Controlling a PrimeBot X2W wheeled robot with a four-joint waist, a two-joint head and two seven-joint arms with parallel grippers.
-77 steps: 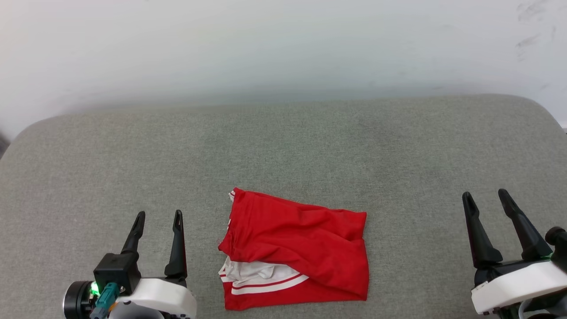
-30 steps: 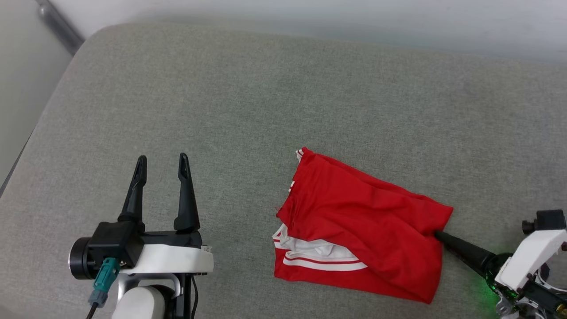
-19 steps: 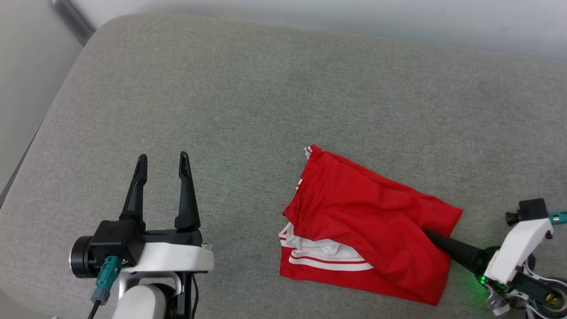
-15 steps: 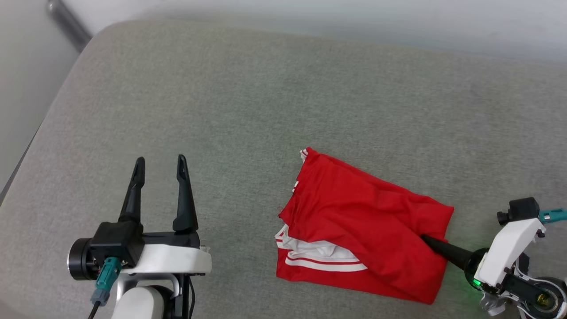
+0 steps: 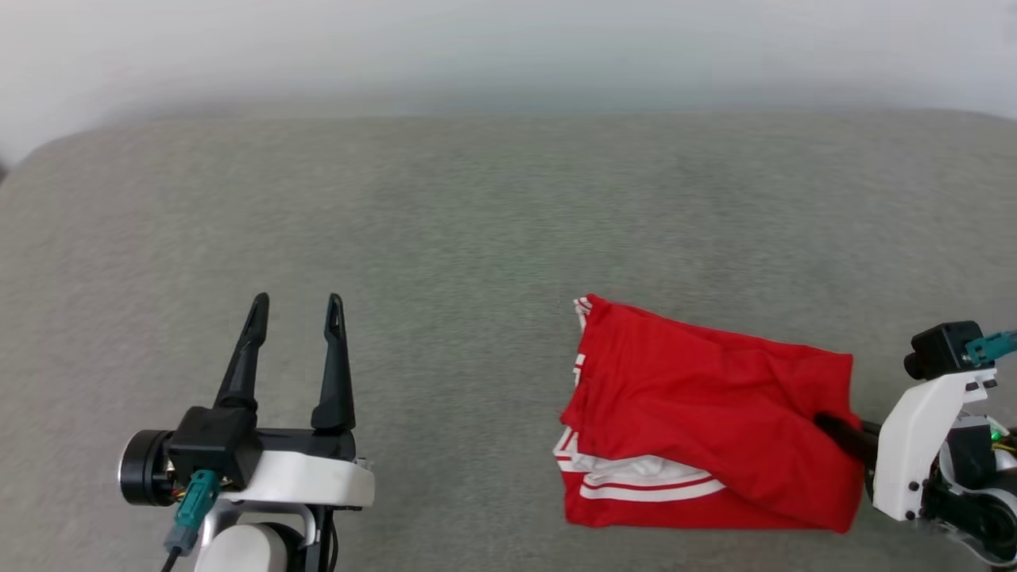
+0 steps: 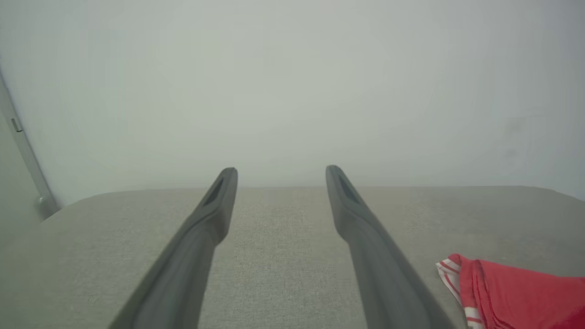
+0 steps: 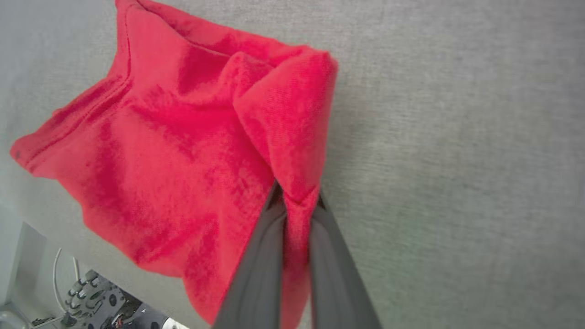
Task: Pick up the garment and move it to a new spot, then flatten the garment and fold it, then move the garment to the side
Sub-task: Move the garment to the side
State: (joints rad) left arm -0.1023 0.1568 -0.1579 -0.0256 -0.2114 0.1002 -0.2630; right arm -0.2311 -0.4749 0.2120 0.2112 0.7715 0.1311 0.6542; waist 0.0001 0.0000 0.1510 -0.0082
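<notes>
One red garment (image 5: 707,421), white striped sleeve showing, lies on grey fabric surface (image 5: 445,238), right of centre. Right end effector (image 7: 297,197) pinches its edge; left end effector (image 5: 298,302) spread, well apart.

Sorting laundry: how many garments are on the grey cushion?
1: the folded red fabric shirt with white striped trim lies right of centre on the grey cushion, its right edge pinched by the right gripper.
</notes>
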